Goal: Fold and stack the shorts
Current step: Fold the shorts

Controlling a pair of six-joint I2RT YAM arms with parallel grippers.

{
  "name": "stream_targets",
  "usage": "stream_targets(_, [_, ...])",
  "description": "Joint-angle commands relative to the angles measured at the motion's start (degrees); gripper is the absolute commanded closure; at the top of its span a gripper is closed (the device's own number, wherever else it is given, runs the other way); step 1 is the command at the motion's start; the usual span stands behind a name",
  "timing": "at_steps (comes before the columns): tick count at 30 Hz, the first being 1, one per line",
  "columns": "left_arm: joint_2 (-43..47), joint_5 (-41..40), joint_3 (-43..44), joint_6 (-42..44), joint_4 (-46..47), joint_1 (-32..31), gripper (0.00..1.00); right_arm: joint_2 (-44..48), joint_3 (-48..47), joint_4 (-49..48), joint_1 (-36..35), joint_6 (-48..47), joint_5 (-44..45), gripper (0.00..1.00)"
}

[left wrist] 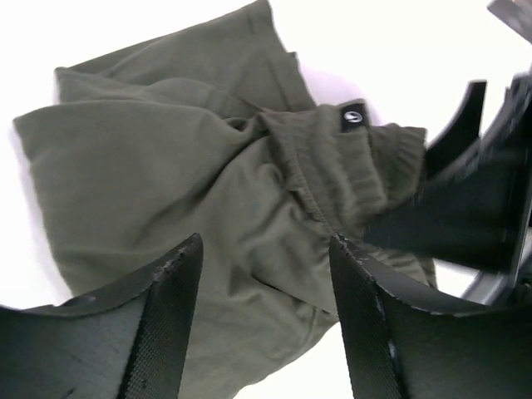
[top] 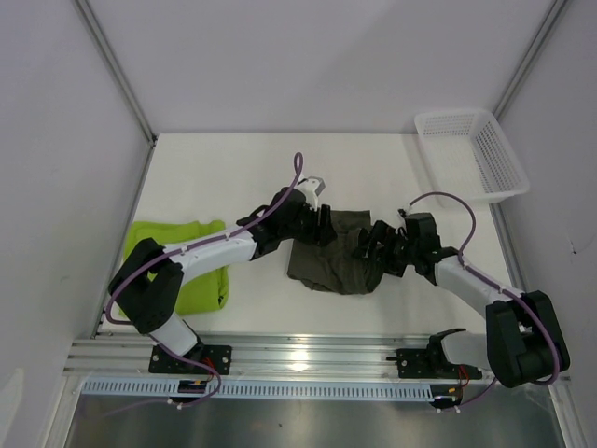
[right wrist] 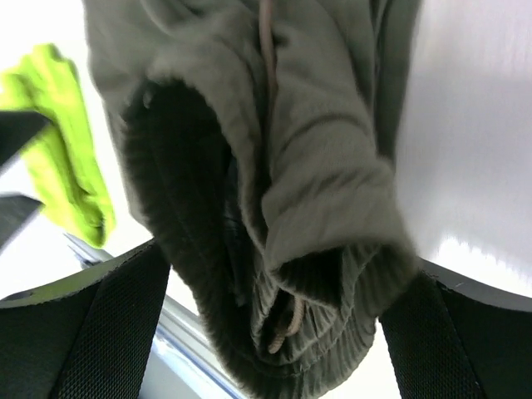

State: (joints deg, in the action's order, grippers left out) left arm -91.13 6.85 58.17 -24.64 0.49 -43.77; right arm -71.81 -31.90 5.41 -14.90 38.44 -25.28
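**Rail to basket: no hold yet on a rumpled pair**

Nearest, along the rail: nothing at stake.

Just beyond, near left: lime green shorts lying on the table, partly under the left arm and well apart from the other pair. Looks folded, though cannot tell how neatly. Risks a nudge from that arm's elbow on any sweep across.

Mid-table: olive-grey shorts, heaped and creased rather than flat, with a gripper at each side. Right gripper open around a thick wad of waistband, with the drawstring caught in the bunch. Left gripper partly open, hovering just above the cloth and holding nothing.

Judging from this: no hold yet, only a likely one on the right side.
- Threatens to drag the whole heap rightward on any lift or pull, instead of spreading it.
- Would then set the creases into the fold.
- Seems prone to shedding inner layers from so fat a pinch.
- Probably catches several layers mid-leg, not an edge, on closing the left fingers here, giving a skewed fold.
- Invites a finger-to-finger knock over the waistband, with both grippers so near.

Far right: white mesh basket, well apart, no hazard.
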Motion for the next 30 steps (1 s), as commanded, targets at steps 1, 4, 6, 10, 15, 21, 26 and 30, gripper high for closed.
stream_targets(1, [-0.8, -3.77, 2.03, -1.46, -0.05, -0.18, 0.36, 0.45, -3.34, 4.86, -4.69, -1.43, 9.0, 0.0])
stream_targets(4, [-1.07, -5.01, 2.56, -3.21, -1.98, 0.52, 0.36, -1.4, -5.71, 7.59, -7.69, -1.52, 14.46, 0.01])
stream_targets(6, [0.25, -4.66, 2.21, -3.74, -1.99, 1.32, 0.35, -2.45, -6.33, 7.34, -8.48, -1.43, 15.52, 0.02])
stream_targets(10, [3.94, -5.35, 2.56, -2.96, -4.79, 2.46, 0.32, -4.56, -8.61, 8.56, -9.27, -1.26, 17.8, 0.15])
stream_targets(15, [8.07, -6.24, 2.91, -2.08, -7.61, 3.25, 0.3, -9.65, -14.48, 11.72, -11.47, -1.61, 22.28, 0.17])
stream_targets(21, [9.66, -6.5, 2.47, -1.37, -9.1, 3.43, 0.29, -11.95, -18.19, 14.19, -14.46, -2.05, 25.28, 0.43])
stream_targets(26, [11.15, -6.41, 1.51, -1.72, -9.98, 4.56, 0.28, -12.39, -20.82, 15.85, -14.63, -4.06, 25.98, 0.88])
stream_targets(30, [13.34, -3.87, 0.63, -3.39, -11.3, 8.95, 0.28, -12.56, -25.48, 19.54, -15.16, -6.09, 24.32, 1.0])
